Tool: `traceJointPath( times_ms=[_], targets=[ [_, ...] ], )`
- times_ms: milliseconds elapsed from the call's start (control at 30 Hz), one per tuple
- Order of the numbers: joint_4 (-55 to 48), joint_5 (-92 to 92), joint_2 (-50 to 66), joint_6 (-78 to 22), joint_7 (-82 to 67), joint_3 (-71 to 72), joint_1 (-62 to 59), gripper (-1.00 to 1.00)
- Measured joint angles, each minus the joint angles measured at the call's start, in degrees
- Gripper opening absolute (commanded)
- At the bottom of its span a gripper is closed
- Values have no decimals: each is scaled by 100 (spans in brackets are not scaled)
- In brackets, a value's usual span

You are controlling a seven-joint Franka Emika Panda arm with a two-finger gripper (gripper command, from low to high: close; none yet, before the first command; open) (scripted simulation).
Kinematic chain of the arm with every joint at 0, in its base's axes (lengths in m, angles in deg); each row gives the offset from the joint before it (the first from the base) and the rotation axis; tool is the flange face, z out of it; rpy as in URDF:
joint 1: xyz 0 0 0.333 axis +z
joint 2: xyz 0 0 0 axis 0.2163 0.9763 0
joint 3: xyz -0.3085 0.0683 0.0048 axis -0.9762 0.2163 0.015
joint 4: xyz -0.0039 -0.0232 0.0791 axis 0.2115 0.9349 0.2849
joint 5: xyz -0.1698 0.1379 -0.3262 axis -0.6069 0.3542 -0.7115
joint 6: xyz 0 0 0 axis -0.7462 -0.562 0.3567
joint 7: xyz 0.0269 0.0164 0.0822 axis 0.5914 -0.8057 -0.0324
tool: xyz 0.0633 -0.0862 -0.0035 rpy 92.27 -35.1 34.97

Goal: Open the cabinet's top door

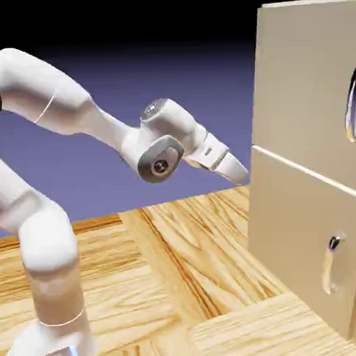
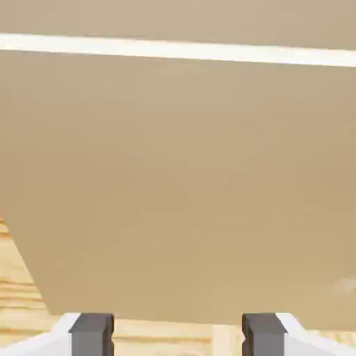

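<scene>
Clearly the end effector had not reached anything yet — it hung in the air just short of the cabinet, level with the seam between the two front panels, its fingers spread fairly wide and holding nothing. In the hand view the two grey fingertips stood well apart at the bottom edge, with only wooden surface between them, and bare beige panel and a pale seam line across the top beyond them.

The cabinet stood on the tabletop at the exterior view's right, its front turned toward the arm. The top door was the taller upper panel, shut flush as far as the pictures showed. Its handle, a curved silver bar, sat near the right edge of the picture and was partly cut off there; its long axis ran up and down. A smaller handle sat on the lower panel, also upright.

From the end effector, then, the door's handle lay up and farther across the cabinet's front — toward the exterior view's right — and not straight ahead. Straight ahead was the seam and the lower panel, as the hand view bore out; no handle showed in it, only a faint pale smudge at its right edge that could not be made out. By my reckoning the coming move would call for a rise and a sideways shift along the front, with the fingers set to either side of the upright bar.
</scene>
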Motion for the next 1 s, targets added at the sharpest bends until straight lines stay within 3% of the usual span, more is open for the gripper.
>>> traceJointPath(
  times_ms=[1000],
  targets=[
    [-2462, -7477, -708, 473, 5552, -3236, 2868, 0]
  ],
)
